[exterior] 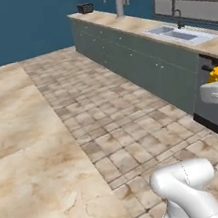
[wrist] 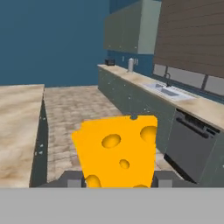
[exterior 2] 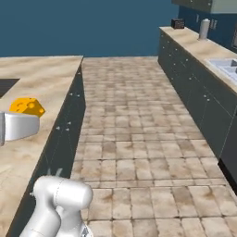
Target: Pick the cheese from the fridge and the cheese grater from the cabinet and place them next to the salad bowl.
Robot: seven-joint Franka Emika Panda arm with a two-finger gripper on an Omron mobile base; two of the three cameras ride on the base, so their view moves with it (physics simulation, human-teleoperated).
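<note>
On the far left we logged a pale marbled island counter, its dark side panel dropping to the floor, with a black cooktop set in its top at the left edge. Beyond it stood a plain deep-blue wall. A tan stone-tile floor filled the middle of the room, meeting a smoother beige slab area on its left in the left base view. Along the right ran a row of low grey-green counter cabinets under a beige worktop, carrying a small dark toaster at the far end, then a pale upright canister, then a steel sink with a dark tap. Grey-green wall cabinets hung above the far end, and brown slatted blinds covered the window over the sink. A dark dishwasher front sat nearest on that run. The cheese was a yellow-orange wedge pitted with oval holes, its flat face toward the hand camera. It stood between the two grey fingertips of the gripper, which were closed against its lower sides, held up in the air clear of both counters.
</note>
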